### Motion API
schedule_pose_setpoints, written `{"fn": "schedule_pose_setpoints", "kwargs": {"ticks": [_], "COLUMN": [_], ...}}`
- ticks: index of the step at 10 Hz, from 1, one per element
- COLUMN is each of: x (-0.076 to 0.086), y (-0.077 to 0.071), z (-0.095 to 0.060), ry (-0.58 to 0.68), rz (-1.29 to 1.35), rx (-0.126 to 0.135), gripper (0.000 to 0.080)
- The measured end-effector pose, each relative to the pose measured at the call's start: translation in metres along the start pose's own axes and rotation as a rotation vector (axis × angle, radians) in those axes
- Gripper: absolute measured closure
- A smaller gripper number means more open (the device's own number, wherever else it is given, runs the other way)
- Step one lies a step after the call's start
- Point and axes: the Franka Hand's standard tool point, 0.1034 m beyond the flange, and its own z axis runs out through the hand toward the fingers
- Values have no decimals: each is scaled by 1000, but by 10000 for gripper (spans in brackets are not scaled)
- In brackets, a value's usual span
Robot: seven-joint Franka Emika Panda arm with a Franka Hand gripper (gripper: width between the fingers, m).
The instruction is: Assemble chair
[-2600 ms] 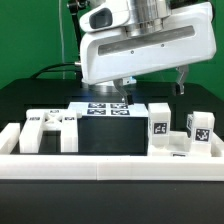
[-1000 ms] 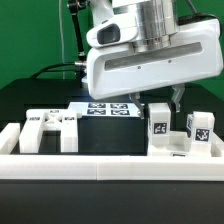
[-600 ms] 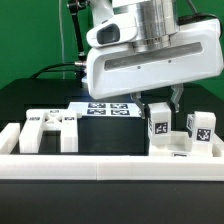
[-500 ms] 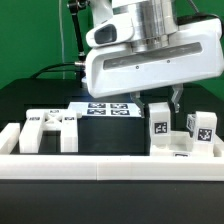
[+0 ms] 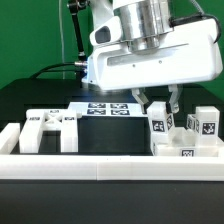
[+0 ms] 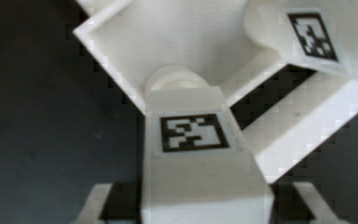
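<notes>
Clamping a tagged chair piece (image 5: 158, 127), pincer (image 5: 160, 109) closed, near the front rail (image 5: 110, 167) (black tabletop (image 5: 40, 95) beyond)

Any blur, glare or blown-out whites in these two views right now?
Exterior view: even light, sharp, the tag on the chair part readable, gripper bright without glare. Wrist view: very close and slightly soft, that part's tag legible, white faces nearly merging, deep black shadow beside them.

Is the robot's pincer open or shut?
Shut: the pincer squeezes both sides of a tagged white chair piece.
</notes>
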Motion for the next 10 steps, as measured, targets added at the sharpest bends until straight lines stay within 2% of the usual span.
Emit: {"fn": "schedule_pose_setpoints", "kwargs": {"ticks": [2,5,7,10], "x": [1,-8,-7,-6], "y": [-3,-15,-22,-21], "z": [0,5,6,6], "ry": [14,-7,-19,-20], "rz": [201,494,675,603], "rx": [20,44,61,66], "gripper": [507,505,506,506]}}
